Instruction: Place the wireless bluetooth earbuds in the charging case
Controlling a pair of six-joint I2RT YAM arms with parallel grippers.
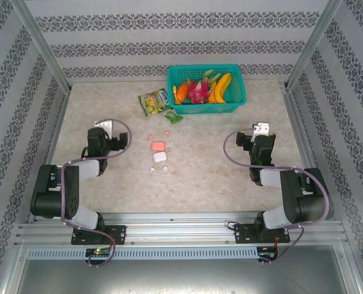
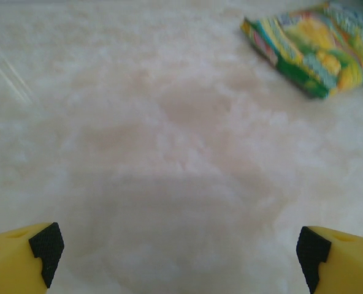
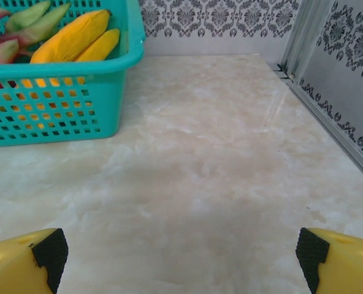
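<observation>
earbuds (image 1: pixel 151 137) mid-table, open marble (image 1: pixel 206 156) around, left tool (image 2: pixel 180 246) and right tool (image 3: pixel 181 248) spread wide (both empty), basket (image 1: pixel 207 109) by far edge

The pale marbled desk (image 1: pixel 230 177) lay bare ahead of the right arm (image 1: pixel 286 190), whose jaws stood wide apart. Only the teal plastic lattice basket (image 3: pixel 59 104) of fruit blocked the far left of its way, and the patterned side wall (image 3: pixel 347 79) closed in on the right. Before the left arm (image 1: pixel 77 177), jaws equally wide, the way was open up to a yellow-green snack packet (image 2: pixel 316 49). Mid-desk, a pink pebble-like case (image 1: pixel 159 146), a white pebble-like case (image 1: pixel 160 157) and four tiny stemmed earbuds (image 1: pixel 151 171) sat clustered, with open desk either side.
</observation>
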